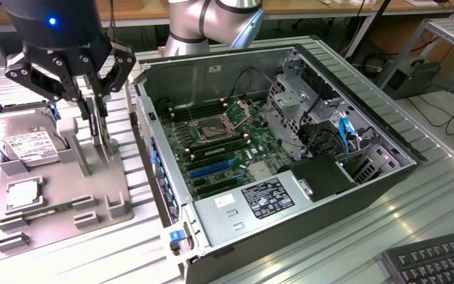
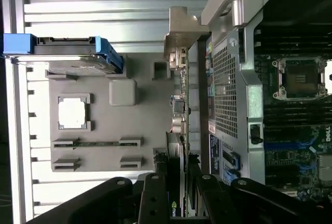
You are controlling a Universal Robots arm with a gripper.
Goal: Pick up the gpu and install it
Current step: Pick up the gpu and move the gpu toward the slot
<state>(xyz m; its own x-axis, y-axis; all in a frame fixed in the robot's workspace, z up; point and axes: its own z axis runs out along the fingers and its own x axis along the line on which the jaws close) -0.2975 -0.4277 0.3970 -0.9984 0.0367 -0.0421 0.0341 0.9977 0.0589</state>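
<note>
Exterior view: gpu (image 1: 101,142) upright, tight in claw (image 1: 94,117) (off holder (image 1: 104,192))

The tray (image 1: 120,195) lies at the exterior view's left of the computer case (image 1: 203,71); over it, gpu (image 1: 99,127) in the claw; on it, hard drive (image 1: 26,142)

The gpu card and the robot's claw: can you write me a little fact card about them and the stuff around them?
gripper: raised, holding the gpu
gpu: held upright above the grey tray, not yet in the computer
tray holds: hard drive, square chip
computer case: open, beside the tray on the exterior view's right
inside the case: motherboard
</note>
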